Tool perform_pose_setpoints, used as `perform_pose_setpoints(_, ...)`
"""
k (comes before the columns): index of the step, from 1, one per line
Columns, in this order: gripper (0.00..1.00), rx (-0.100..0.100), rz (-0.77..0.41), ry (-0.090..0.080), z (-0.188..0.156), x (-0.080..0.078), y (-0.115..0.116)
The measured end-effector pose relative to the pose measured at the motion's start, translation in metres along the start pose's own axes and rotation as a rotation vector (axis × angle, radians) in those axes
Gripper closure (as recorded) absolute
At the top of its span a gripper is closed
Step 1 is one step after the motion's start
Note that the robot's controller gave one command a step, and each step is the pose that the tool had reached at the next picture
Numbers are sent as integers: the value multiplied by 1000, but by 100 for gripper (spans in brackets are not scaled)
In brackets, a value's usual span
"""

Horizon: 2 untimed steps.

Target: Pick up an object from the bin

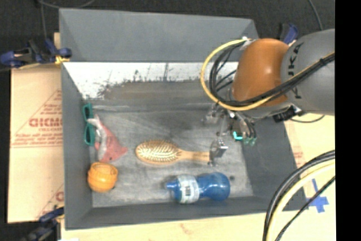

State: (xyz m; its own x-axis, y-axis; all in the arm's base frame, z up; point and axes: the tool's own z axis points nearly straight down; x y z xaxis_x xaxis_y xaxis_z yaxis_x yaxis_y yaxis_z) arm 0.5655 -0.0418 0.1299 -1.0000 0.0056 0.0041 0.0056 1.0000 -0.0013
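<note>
End effector [217, 150], grip unclear, hangs at handle tip of wooden hairbrush [161, 153], blue bottle [198, 188] just beside.

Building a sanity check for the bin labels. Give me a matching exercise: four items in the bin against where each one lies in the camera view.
Items:
1. wooden hairbrush
2. blue bottle
3. orange ball
4. teal plastic piece

Places:
A. lower-left corner of the bin floor
B. against the left wall, above the ball
C. middle of the floor, handle pointing right
D. lying on its side along the lower wall, right of centre

Pairs: 1-C, 2-D, 3-A, 4-B
</note>
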Motion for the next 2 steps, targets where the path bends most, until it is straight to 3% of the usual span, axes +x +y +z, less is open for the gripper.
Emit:
perform_pose_setpoints(1, 0, 1, -1, -6, -4, -1, 0)
perform_pose_setpoints(2, 100, 1, -173, -8, 57, 4, 22)
